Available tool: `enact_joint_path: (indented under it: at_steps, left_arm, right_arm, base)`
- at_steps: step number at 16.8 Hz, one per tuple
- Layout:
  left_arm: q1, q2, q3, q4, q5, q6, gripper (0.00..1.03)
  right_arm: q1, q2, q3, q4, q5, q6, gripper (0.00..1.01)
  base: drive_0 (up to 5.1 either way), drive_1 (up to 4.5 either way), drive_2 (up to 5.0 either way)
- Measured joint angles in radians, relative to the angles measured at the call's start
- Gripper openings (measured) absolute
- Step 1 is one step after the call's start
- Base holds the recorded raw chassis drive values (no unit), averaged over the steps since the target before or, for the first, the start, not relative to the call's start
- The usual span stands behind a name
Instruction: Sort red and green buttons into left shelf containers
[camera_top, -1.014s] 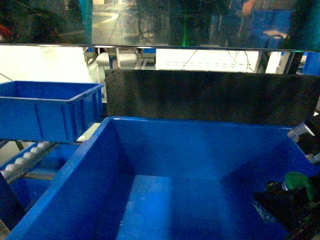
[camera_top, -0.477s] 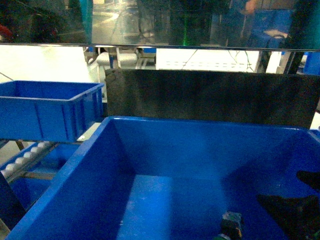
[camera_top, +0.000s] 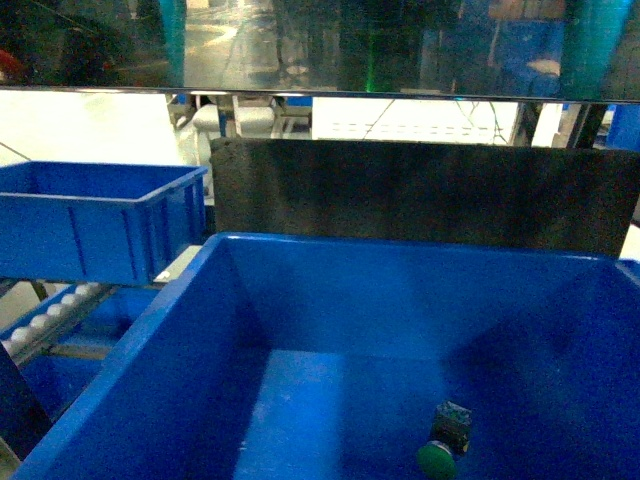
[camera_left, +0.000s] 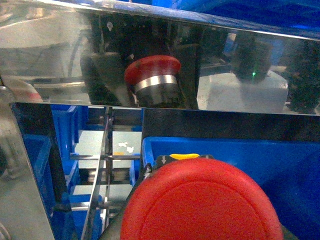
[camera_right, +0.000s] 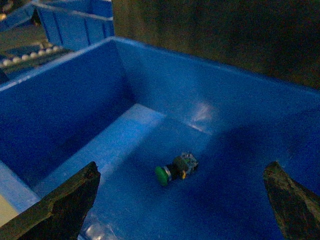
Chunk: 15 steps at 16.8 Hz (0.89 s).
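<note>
The green button (camera_top: 443, 446) lies on its side on the floor of the large blue bin (camera_top: 200, 330), cap toward me. In the right wrist view the same green button (camera_right: 175, 169) rests on the bin (camera_right: 75, 100) floor, below and between the dark fingers (camera_right: 65, 205) of my right gripper (camera_right: 183, 168), which is open and holds nothing. The red button (camera_left: 200, 205) fills the bottom of the left wrist view, held in my left gripper (camera_left: 200, 225), whose fingers are hidden behind the cap. Neither gripper shows in the head view.
A second blue bin (camera_top: 90, 235) sits on the left shelf over a roller track (camera_top: 45, 320). A dark panel (camera_top: 420, 190) stands behind the large bin. A shiny metal rail (camera_left: 150, 65) above mirrors the red button. Another blue bin (camera_left: 225, 150) lies ahead of the left wrist.
The right gripper held the green button at the bin's right side. It let go, the button fell and rolled on the floor, and the gripper left the head view.
</note>
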Motion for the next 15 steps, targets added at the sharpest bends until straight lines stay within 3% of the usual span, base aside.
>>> enact_joint_path:
  at_steps: [2,4,5,6,11,15]
  left_arm:
    - [0.000,0.000,0.000,0.000,0.000,0.000,0.24]
    - [0.000,0.000,0.000,0.000,0.000,0.000,0.24]
    - [0.000,0.000,0.000,0.000,0.000,0.000,0.24]
    - [0.000,0.000,0.000,0.000,0.000,0.000,0.24]
    - [0.000,0.000,0.000,0.000,0.000,0.000,0.24]
    - [-0.022,0.008,0.000,-0.030,0.019,-0.002,0.24]
  right_arm:
    - [-0.097,-0.298,-0.027,-0.191,-0.063,0.063,0.98]
    - [-0.226,-0.606,-0.042,-0.423,-0.158,0.124,0.98]
    - [-0.299,-0.757,-0.042,-0.506,-0.225,0.151,0.98]
    - [-0.335,-0.808,-0.038,-0.500,-0.278,0.162,0.98]
    - [-0.333,-0.803,-0.056,-0.532,-0.291,0.127,0.98]
    - [-0.333,-0.803,-0.056,-0.532,-0.291,0.126,0.98]
  base:
    - [0.0,0.00,0.0]
    - [0.0,0.00,0.0]
    - [0.0,0.00,0.0]
    - [0.0,0.00,0.0]
    - [0.0,0.00,0.0]
    - [0.0,0.00,0.0]
